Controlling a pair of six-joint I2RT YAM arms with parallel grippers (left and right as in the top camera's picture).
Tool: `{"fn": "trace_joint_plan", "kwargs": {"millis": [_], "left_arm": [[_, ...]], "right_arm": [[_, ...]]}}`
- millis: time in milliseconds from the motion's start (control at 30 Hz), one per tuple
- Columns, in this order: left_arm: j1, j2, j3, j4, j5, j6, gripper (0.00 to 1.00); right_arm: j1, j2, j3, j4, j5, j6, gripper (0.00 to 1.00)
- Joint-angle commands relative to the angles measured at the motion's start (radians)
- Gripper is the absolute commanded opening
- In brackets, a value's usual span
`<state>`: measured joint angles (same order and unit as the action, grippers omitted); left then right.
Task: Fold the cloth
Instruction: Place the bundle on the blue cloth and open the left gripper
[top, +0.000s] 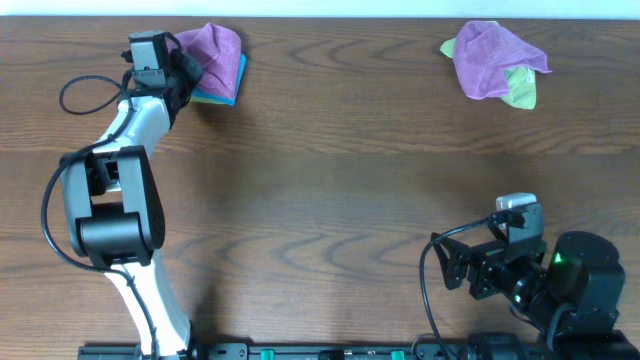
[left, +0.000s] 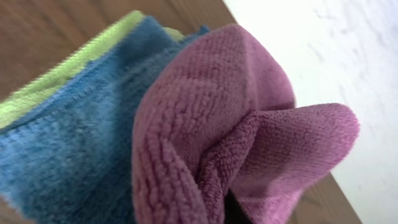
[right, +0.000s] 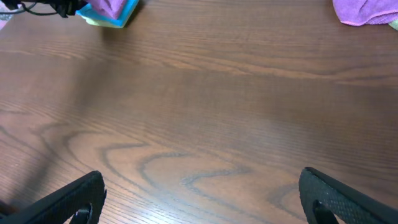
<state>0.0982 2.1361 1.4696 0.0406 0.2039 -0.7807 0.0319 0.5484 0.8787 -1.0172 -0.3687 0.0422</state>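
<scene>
The purple cloth (top: 213, 48) lies bunched on top of a folded turquoise-blue cloth (top: 226, 88) at the far left of the table. In the left wrist view the purple cloth (left: 236, 124) fills the centre of the frame, and its folds converge at the bottom centre where my fingers are hidden. The blue cloth (left: 68, 143) lies beneath it, with a lime-green edge (left: 68, 68) under that. My left gripper (top: 188, 72) is at the cloth's near-left edge and seems shut on it. My right gripper (right: 202, 186) is open and empty over bare wood at the front right (top: 455, 268).
Another purple cloth (top: 490, 58) bunched with a lime-green one (top: 520, 92) lies at the far right, also in the right wrist view (right: 364, 11). The table's far edge runs just behind both piles. A black cable (top: 85, 95) loops beside the left arm.
</scene>
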Motion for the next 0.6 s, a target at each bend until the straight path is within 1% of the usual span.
{"fn": "trace_joint_plan", "kwargs": {"millis": [0, 67, 167, 233, 300, 400, 567], "left_arm": [[0.008, 0.002, 0.027, -0.014, -0.064, 0.019, 0.22], [0.008, 0.002, 0.027, -0.017, -0.067, 0.019, 0.31], [0.008, 0.002, 0.027, -0.013, -0.066, 0.019, 0.54], [0.008, 0.001, 0.027, -0.013, -0.066, 0.019, 0.64], [0.008, -0.003, 0.027, -0.013, -0.065, 0.023, 0.7], [0.008, -0.016, 0.028, -0.009, -0.061, 0.063, 0.78], [0.013, -0.079, 0.027, -0.019, -0.058, 0.163, 0.87]], "right_arm": [[-0.006, -0.005, -0.007, -0.001, -0.002, 0.013, 0.99], [-0.006, -0.005, -0.007, -0.001, -0.002, 0.013, 0.99], [-0.006, -0.005, -0.007, -0.001, -0.002, 0.013, 0.99], [-0.006, -0.005, -0.007, -0.001, -0.002, 0.013, 0.99], [-0.006, -0.005, -0.007, -0.001, -0.002, 0.013, 0.99], [-0.006, -0.005, -0.007, -0.001, -0.002, 0.013, 0.99], [-0.006, -0.005, -0.007, -0.001, -0.002, 0.013, 0.99]]}}
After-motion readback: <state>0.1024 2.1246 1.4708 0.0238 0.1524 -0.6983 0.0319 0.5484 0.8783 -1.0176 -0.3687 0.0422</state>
